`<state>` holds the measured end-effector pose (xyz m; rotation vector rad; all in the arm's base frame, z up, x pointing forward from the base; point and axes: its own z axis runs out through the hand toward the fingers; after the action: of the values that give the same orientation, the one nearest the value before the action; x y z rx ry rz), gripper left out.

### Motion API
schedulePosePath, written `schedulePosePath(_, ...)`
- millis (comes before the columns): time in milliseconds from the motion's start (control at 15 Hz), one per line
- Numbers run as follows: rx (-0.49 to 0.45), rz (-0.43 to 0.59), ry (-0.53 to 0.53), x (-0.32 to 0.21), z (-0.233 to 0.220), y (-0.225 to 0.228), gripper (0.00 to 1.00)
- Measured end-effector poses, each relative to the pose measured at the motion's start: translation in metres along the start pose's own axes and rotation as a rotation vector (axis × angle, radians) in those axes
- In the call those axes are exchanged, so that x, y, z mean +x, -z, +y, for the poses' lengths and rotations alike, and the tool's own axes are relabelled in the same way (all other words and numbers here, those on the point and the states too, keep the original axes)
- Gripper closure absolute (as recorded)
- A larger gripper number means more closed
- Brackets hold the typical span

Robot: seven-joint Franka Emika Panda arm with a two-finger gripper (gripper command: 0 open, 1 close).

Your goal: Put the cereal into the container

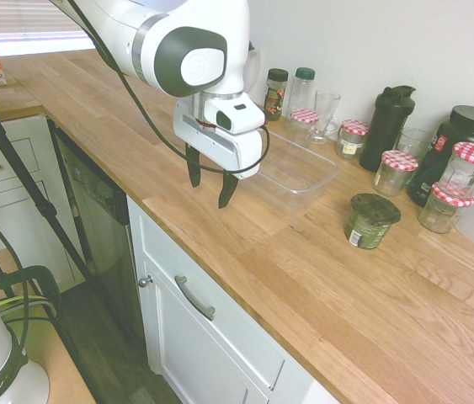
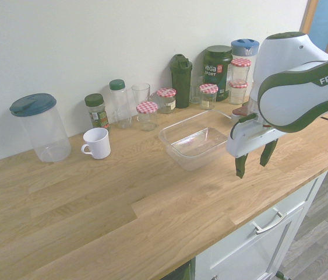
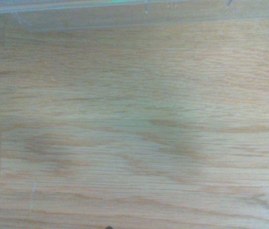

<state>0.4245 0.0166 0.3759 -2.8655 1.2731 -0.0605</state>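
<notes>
The cereal (image 1: 371, 220), a short round jar with a dark green lid and a green-and-white label, stands upright on the wooden counter, right of the container. The container (image 1: 297, 174) (image 2: 194, 142) is a shallow clear plastic tray with nothing in it. My gripper (image 1: 210, 192) (image 2: 251, 168) hangs open above bare counter beside the tray's front side, near the counter's front edge, with nothing between its fingers. It is well apart from the jar. In the second exterior view the arm hides the jar. The wrist view shows wood grain and the tray's rim (image 3: 77, 14).
Along the wall stand several glass jars with red-checked lids (image 1: 398, 172), a black shaker bottle (image 1: 387, 126), a dark tub (image 1: 460, 147), a drinking glass (image 1: 324, 114) and spice bottles (image 1: 276, 93). A white mug (image 2: 97, 143) and a big clear canister (image 2: 40, 127) stand further along.
</notes>
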Motion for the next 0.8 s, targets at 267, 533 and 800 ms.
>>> schedulePosePath(267,0.020,0.017,-0.012,0.007,-0.001,0.007,0.00)
schedulePosePath(533,0.082,0.086,-0.079,0.052,0.006,0.052,0.00)
schedulePosePath(800,0.104,0.133,-0.178,0.119,0.031,0.076,0.00)
